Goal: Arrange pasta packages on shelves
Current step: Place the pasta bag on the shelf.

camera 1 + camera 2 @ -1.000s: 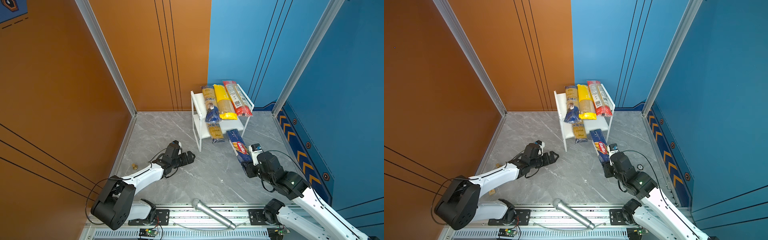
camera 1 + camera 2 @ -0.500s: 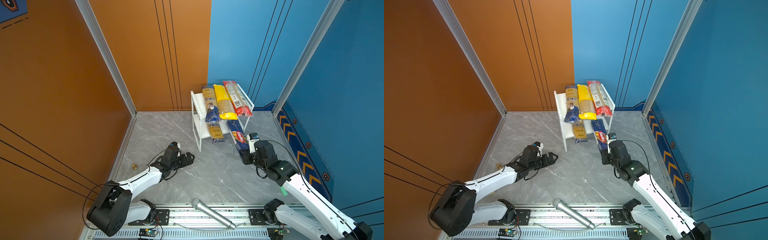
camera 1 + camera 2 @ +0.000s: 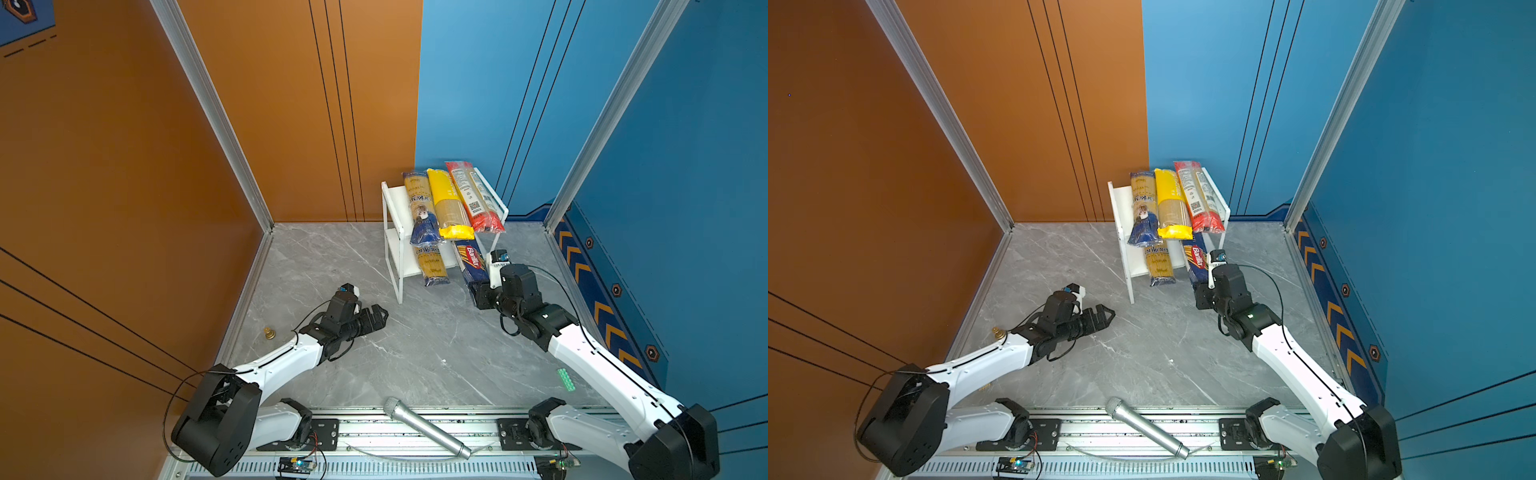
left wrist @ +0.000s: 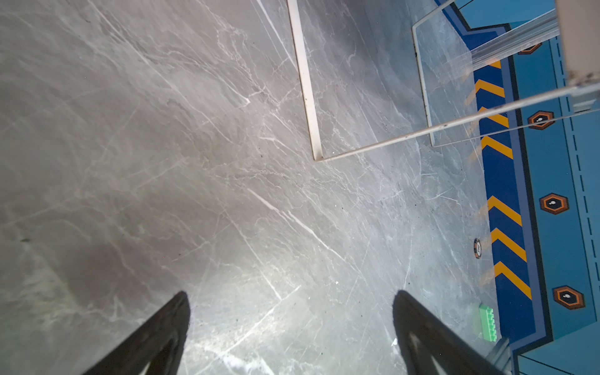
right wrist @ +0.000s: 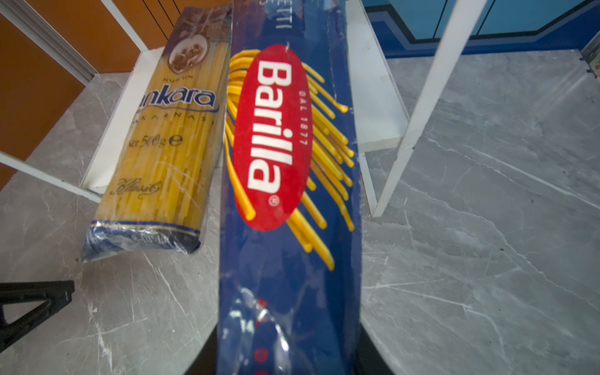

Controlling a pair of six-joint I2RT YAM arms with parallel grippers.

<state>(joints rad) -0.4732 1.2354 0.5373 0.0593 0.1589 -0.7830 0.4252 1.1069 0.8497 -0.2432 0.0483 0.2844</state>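
Top view: marble surface (image 3: 415, 353), orange wall (image 3: 291, 104), blue wall (image 3: 478, 83).

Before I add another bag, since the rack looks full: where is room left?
The top shelf is crowded: three bags side by side, only a strip bare at its orange-wall edge. The lower shelf has bare board beside the Barilla bag, away from the ankara bag. The floor between both arms is bare.
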